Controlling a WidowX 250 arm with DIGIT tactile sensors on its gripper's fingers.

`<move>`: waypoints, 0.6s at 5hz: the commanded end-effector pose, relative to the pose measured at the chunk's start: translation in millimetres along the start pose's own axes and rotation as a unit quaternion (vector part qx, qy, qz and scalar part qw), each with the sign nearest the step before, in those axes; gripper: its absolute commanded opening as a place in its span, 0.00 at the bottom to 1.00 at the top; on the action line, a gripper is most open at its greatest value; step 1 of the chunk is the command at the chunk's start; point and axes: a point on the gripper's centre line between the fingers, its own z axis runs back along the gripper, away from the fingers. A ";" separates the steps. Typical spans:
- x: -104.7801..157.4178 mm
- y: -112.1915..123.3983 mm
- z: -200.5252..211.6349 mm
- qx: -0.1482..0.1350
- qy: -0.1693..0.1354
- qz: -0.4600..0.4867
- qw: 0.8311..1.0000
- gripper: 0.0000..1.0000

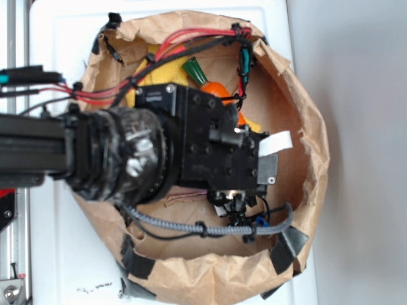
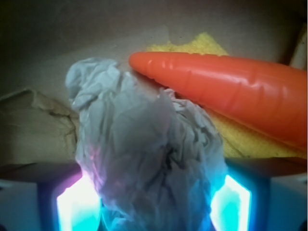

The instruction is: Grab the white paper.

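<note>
Crumpled grey-white paper (image 2: 144, 159) fills the wrist view, and it sits right between the two lit fingers (image 2: 79, 204), one glowing at its left flank and one at its right. Both pads look pressed up against the ball, so I read this as clenched on the white paper, or within a whisker of it. The squeeze seems to be the step in hand.

From the outside view the arm's black wrist block is deep down inside the big brown paper bag (image 1: 311, 127), which lies open on the white desk (image 1: 63, 279). The block hides the paper ball completely there; only the wrist camera shows it.

Now, the hazard. An orange toy carrot (image 2: 231, 94) lies slanting just behind the ball, its tip touching or nearly touching the paper's upper edge, and a yellow cloth (image 2: 240, 139) is spread beneath the carrot. Neither appears to be between the pads, which is what you want.

To do this well, I'd say: finish closing firmly, because a wrinkly ball like this will squash and could slip out of a light hold. The grip looks low and centred on the lump, so no need to reposition. Then lift straight up, slowly, rather than dragging sideways, so the carrot isn't nudged and the cloth isn't snagged. Watch the bag's wall and the loose cables near the rim on the way out.
</note>
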 end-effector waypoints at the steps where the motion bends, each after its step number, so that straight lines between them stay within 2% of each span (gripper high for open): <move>1: -7.1 7.0 31.4 -0.013 -0.022 -0.009 1.000 0.00; 2: 32.7 6.0 58.4 -0.042 -0.012 0.005 0.999 0.00; 3: 44.0 19.6 98.5 -0.070 -0.017 0.020 0.997 0.00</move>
